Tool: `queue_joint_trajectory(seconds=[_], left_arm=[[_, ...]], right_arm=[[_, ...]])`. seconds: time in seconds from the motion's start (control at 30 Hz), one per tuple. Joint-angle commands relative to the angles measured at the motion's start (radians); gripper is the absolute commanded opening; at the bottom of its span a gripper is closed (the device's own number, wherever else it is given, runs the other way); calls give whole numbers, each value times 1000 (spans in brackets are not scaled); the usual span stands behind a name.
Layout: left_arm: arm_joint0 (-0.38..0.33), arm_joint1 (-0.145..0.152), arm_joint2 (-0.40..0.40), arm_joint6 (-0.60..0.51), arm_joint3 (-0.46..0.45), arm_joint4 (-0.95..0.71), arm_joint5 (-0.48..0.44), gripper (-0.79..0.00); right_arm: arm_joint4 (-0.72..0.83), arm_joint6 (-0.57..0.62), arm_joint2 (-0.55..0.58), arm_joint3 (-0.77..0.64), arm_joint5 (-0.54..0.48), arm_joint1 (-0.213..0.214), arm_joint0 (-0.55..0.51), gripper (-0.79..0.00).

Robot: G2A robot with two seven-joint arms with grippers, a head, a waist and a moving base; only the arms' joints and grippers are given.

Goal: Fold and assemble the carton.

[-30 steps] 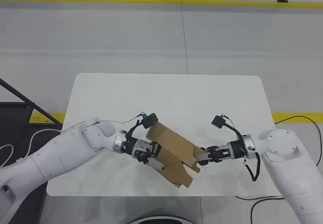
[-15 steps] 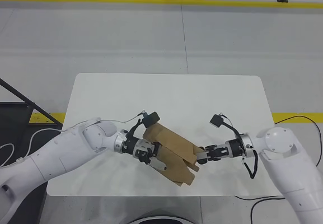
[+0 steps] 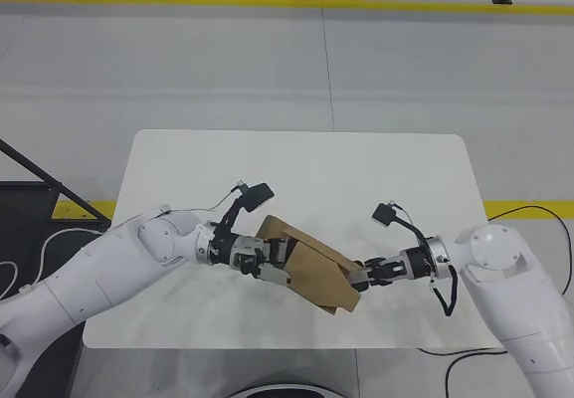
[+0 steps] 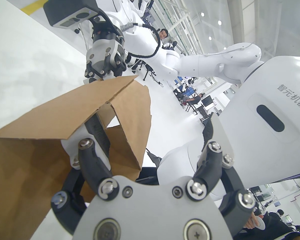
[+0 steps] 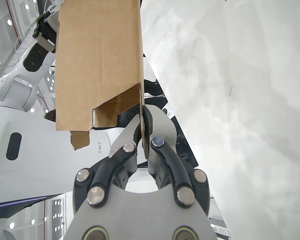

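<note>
Carton over table, grey floor beyond; right pincer tight on it, left pincer wide.

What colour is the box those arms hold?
The carton is plain brown, clearest in the right wrist view.

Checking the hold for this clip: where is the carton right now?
In the top view the carton is over the near middle of the table, between the left gripper at one end and the right gripper pinching the other.
</note>
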Motion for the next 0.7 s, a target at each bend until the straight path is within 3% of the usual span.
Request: queue_joint_trajectory(seconds=[0.0,0.37,0.67], left_arm=[[8,1,-10,0,-4,7,0,0],[4,-2,-6,0,-5,28,0,0],[-73,-3,99,-20,12,37,20,0]], right_arm=[[-2,0,-3,-1,1,0,2,-785],[-24,5,-21,-8,19,4,11,-785],[-37,2,-28,-15,28,8,16,-785]])
